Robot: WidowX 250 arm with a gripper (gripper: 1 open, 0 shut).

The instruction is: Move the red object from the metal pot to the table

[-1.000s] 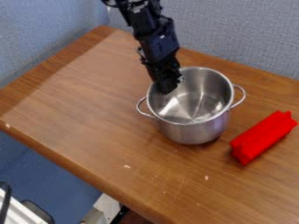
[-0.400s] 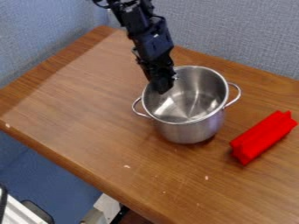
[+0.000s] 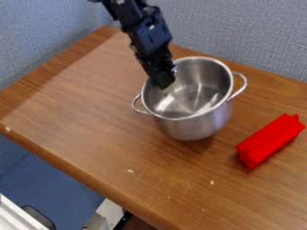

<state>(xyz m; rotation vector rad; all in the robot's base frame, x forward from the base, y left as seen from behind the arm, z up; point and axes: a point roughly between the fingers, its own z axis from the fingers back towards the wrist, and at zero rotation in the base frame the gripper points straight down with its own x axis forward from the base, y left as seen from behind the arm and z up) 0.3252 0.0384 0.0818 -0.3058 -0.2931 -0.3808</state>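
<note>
On the brown wood-grain table [image 3: 72, 99], your black gripper [image 3: 161, 79] pinched the far-left rim of the tilted shiny steel pot [image 3: 192, 103]; the red rectangular block [image 3: 270, 141] lay at four o'clock.

I can read no writing from my end: no letters, numbers, brand marks or signs show on anything in this view, and any fine print there might be is too small to make out.
</note>
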